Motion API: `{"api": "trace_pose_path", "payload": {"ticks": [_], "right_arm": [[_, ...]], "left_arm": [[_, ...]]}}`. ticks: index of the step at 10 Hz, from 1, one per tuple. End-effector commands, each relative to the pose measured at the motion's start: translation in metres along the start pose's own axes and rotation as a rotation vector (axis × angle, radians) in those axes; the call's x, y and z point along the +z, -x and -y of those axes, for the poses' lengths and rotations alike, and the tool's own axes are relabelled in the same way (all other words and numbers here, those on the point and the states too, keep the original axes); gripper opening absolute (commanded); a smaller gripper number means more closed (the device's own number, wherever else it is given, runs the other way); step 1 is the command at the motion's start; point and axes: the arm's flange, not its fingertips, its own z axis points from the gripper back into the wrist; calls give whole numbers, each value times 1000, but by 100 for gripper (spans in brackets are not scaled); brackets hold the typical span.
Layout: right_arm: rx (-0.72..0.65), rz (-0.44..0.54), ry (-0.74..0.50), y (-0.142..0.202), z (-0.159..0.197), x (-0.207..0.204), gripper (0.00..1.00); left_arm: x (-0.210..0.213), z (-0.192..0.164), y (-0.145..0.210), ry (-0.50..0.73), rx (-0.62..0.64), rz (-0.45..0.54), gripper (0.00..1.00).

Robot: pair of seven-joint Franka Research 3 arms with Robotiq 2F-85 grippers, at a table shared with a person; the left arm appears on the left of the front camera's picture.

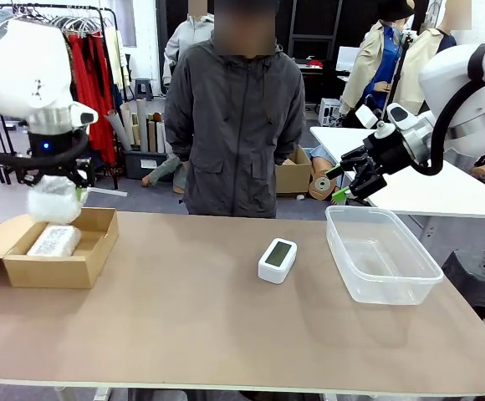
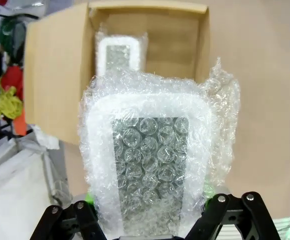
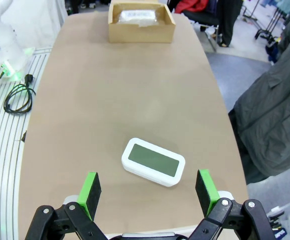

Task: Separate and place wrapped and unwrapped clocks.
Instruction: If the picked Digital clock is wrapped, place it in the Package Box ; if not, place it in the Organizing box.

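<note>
Holding wrapped clock (image 2: 150, 165) above box (image 2: 55, 75) w/ 2nd bundle (image 2: 119, 52) inside, L fingers (image 2: 89, 199)

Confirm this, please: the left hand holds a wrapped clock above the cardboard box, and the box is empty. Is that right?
Not quite. The cardboard box is not empty: a second wrapped clock lies inside it, as the front view shows. The left hand does hold a wrapped clock above the box.

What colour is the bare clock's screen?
Grey-green, set in a white case. The bare clock shows best in the right wrist view, lying face up on the table.
</note>
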Motion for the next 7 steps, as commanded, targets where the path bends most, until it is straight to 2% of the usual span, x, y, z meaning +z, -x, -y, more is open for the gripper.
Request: {"api": "trace_pose_path", "payload": {"ticks": [1,4,5,6,7], "right_arm": [[7,-4,7,-1,0,1,100],[7,-4,7,-1,0,1,100],[7,-4,7,-1,0,1,100],[7,-4,7,-1,0,1,100],[7,-4,7,-1,0,1,100]], "left_arm": [[-18,-10,5,98,-49,29,0],[-47,-20,-7,79,29,113,0],[-46,-17,-9,71,59,107,0],[-43,-15,-6,78,5,78,0],[-43,-15,-6,78,5,78,0]]}}
